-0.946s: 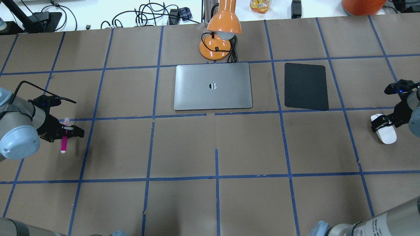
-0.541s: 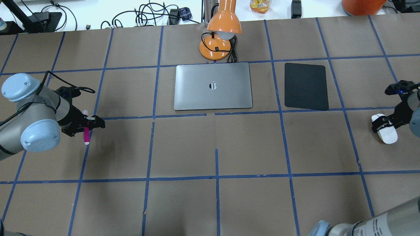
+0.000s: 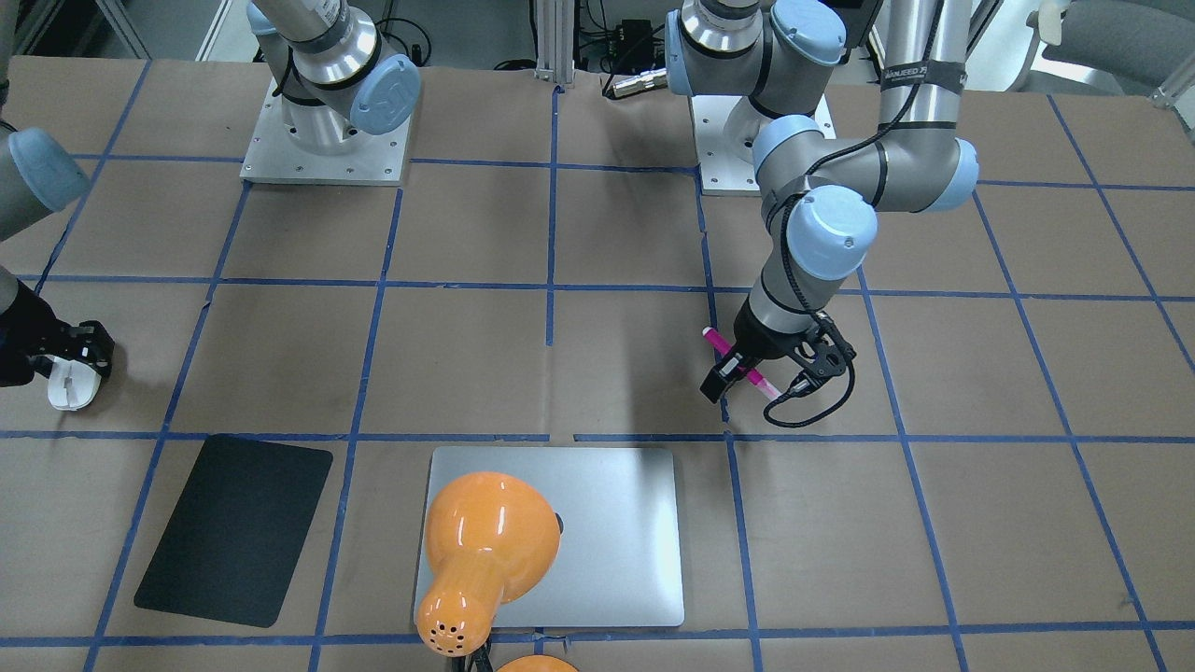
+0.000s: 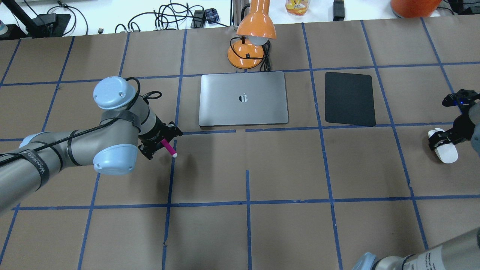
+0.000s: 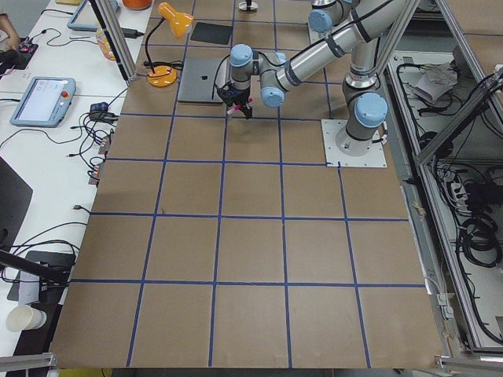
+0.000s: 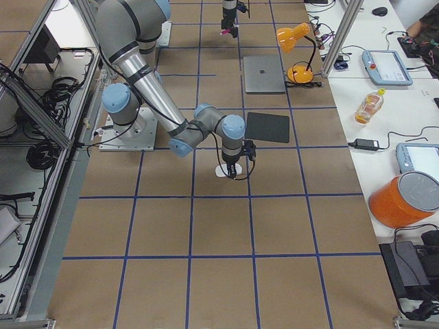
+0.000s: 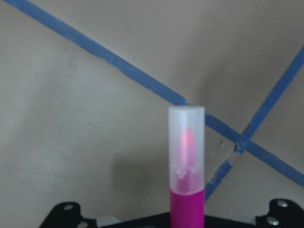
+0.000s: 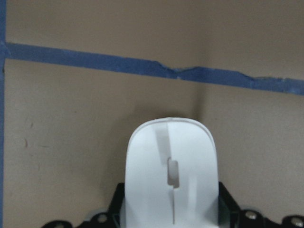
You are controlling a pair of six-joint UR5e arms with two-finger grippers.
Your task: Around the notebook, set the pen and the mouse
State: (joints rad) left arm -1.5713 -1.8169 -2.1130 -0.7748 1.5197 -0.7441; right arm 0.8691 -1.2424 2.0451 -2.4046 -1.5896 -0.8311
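The left arm reaches inward, elbow bent. The left pincer [image 4: 162, 141] pinches one tilted pen [image 4: 169, 149] near the left near corner of the single notebook [image 4: 243, 98]. Well right, the right pincer [image 4: 441, 140] clamps one mouse [image 4: 446, 153].

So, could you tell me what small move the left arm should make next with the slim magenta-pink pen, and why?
Probably carry it a bit further right: the left gripper is shut on the pen just off the near left corner of the large silver-grey notebook, apart from it.
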